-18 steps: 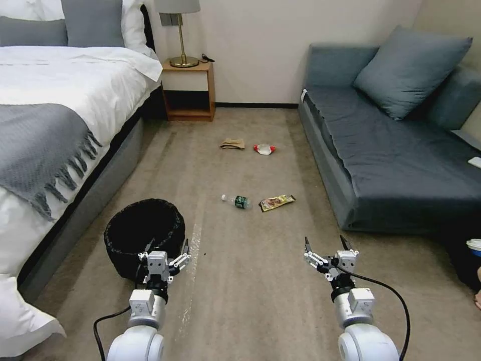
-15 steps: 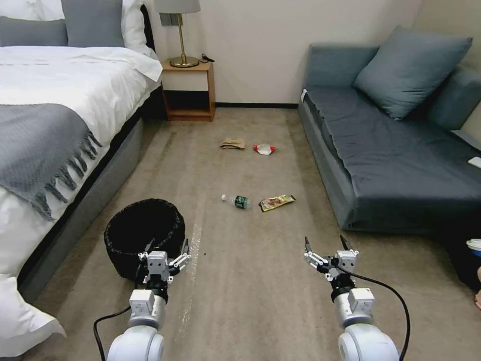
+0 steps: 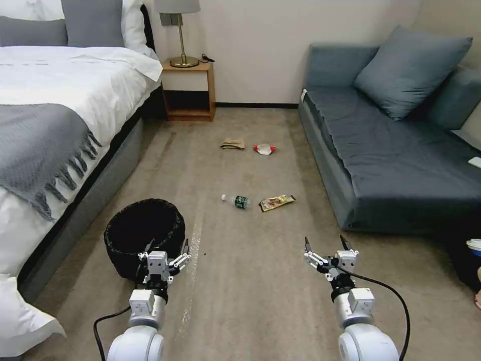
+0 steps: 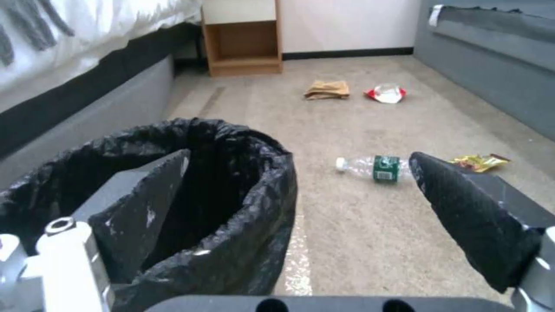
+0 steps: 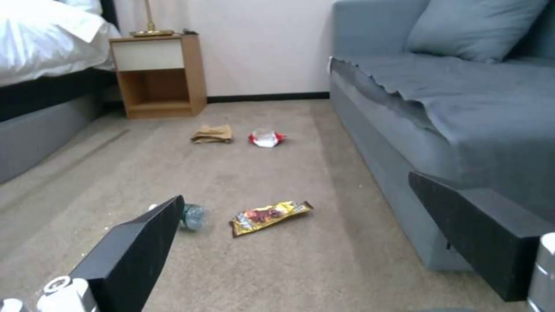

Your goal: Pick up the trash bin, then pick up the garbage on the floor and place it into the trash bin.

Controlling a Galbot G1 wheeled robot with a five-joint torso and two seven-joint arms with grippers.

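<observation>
Standing on the carpet just beside the bed base point(image 3: 75, 220), the trash bin point(image 3: 144, 231) was your landmark and your first job; it sat upright with its crinkled black liner point(image 4: 254, 182) folded over the rim; nothing had lifted it yet. Your left gripper point(image 3: 166, 249) hovered at the bin's near rim, fingers spread wide and holding nothing; in the left wrist view one finger point(image 4: 145, 203) lay over the bin's mouth and the other point(image 4: 468, 216) outside the wall, so the rim stood between them. To grip well, I'd judge you needed to lower until the rim sat deep in the jaws, then close on wall and liner together; pinching liner alone would likely slip. Beyond the bin, toward the room's middle, lay the clear bottle point(image 3: 236, 200) with the yellow-brown snack wrapper point(image 3: 276, 202) just beside it; farther from the bin were the crumpled brown paper point(image 3: 232, 144) and the red-and-white wrapper point(image 3: 264, 149). Your right gripper point(image 3: 325, 246) hung well apart from the bin, open and empty.
</observation>
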